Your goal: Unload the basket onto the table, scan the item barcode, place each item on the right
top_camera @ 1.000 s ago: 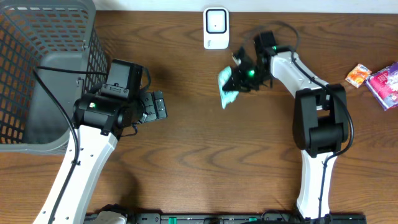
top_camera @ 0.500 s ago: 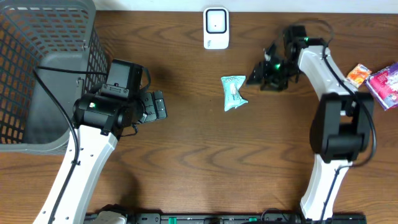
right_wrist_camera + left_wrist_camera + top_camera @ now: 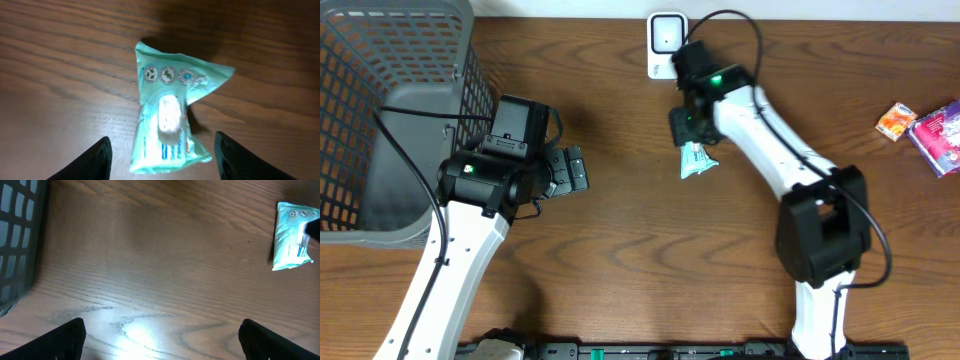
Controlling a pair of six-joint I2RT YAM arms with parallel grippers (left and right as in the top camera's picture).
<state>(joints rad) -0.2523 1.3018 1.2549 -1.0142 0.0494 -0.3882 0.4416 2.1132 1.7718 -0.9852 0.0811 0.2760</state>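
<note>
The teal pack (image 3: 167,120) lies flat on the wooden table (image 3: 620,250), a little nearer than the white scanner (image 3: 667,45). Its wrapper carries a row of round emblems and a white flap. The blue and red print beyond the flap is too small to read. The right gripper (image 3: 162,160) hangs over it, fingers spread either side, grasping nothing. In the overhead view the right arm hides the pack's far end. The left gripper (image 3: 161,340) gapes wide and empty, right of the grey basket (image 3: 420,40).

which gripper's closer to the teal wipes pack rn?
Right. The right gripper hangs directly over the wipes pack, its open fingers on either side of it, not touching. The left gripper is open too, well away on the basket side.
</note>
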